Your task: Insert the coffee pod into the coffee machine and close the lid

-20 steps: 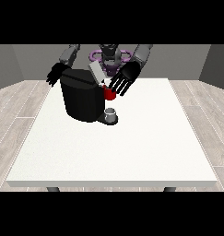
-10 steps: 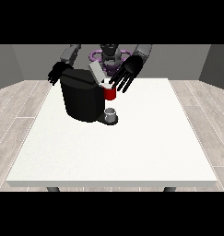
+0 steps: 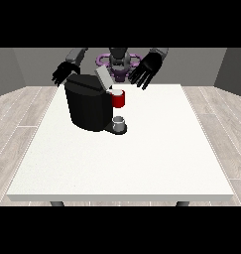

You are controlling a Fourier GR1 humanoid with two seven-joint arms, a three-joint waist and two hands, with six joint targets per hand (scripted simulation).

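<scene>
The black coffee machine [image 3: 87, 105] stands on the white table [image 3: 142, 158] at the back left, its grey lid [image 3: 103, 78] tilted up. A red thing at the machine [image 3: 118, 98] sits at its front right side. A small grey thing [image 3: 119, 122] rests on the machine's base plate below it. The hand at the view's right [image 3: 145, 71] hangs in the air above and to the right of the machine, fingers spread and straight, holding nothing. The hand at the view's left [image 3: 62, 73] hovers behind the machine's left top corner with relaxed fingers.
The robot's torso [image 3: 118, 62] stands behind the table's far edge. The table's front and right edges border a wooden floor.
The hand at the view's right has lifted up and to the right, away from the red thing at the machine. The other hand has barely moved.
</scene>
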